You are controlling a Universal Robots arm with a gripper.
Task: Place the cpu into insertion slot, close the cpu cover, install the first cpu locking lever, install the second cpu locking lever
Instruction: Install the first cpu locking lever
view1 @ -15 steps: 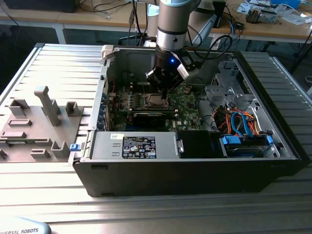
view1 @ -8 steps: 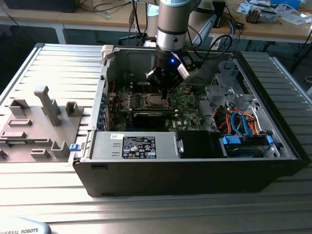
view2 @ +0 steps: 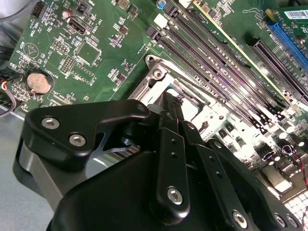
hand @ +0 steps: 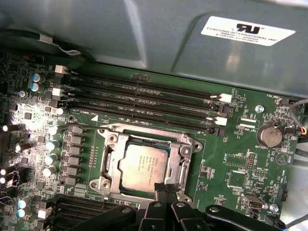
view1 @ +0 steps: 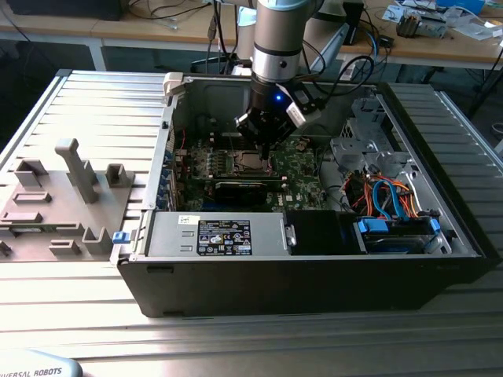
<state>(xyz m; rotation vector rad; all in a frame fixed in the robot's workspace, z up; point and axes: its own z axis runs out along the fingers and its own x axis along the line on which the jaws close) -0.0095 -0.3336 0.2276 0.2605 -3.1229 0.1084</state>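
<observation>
In the first wrist view the cpu (hand: 144,165), a flat silver-grey square, lies in the insertion slot (hand: 126,142) on the green motherboard (hand: 240,163). The silvery cpu cover (hand: 186,153) lies flat around it as a frame. My gripper (hand: 166,186) hangs at the socket's edge nearest the camera, fingers (hand: 160,192) pressed together with nothing seen between them. The second wrist view has the same shut gripper (view2: 174,102) just over the socket frame (view2: 155,77). From outside, the gripper (view1: 265,147) stands low over the socket (view1: 250,162). I cannot tell the locking levers apart from the frame's metal edges.
Long black memory slots (hand: 144,103) run beside the socket, with a row of capacitors (hand: 50,159) and a coin battery (hand: 269,135) nearby. The case wall (hand: 144,33) rises behind. A black expansion card (view1: 247,187), power supply (view1: 220,236) and cabled drive cage (view1: 385,196) surround the board.
</observation>
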